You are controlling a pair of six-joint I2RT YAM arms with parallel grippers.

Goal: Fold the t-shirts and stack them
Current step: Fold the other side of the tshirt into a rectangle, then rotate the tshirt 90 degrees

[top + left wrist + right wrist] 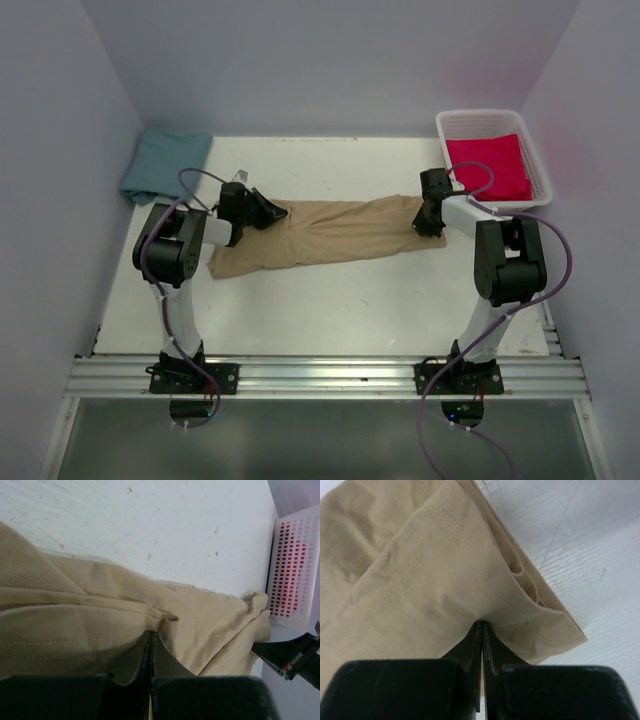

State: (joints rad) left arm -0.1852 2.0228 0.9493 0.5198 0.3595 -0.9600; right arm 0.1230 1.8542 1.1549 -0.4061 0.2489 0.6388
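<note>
The tan t-shirt (pixel 330 235) lies stretched in a long folded band across the middle of the table. My left gripper (pixel 268 211) is shut on its left end; in the left wrist view the jaws (pixel 151 637) pinch a fold of the tan cloth (pixel 100 625). My right gripper (pixel 430 222) is shut on its right end; in the right wrist view the jaws (pixel 482 627) pinch the hemmed tan cloth (pixel 420 580). The teal-blue t-shirt (pixel 165 165) lies folded at the far left corner. The red-pink t-shirt (pixel 490 165) lies in the basket.
A white slatted basket (pixel 540 160) stands at the far right corner; it also shows in the left wrist view (pixel 295 575). White walls enclose the table on three sides. A metal rail (pixel 330 375) runs along the near edge.
</note>
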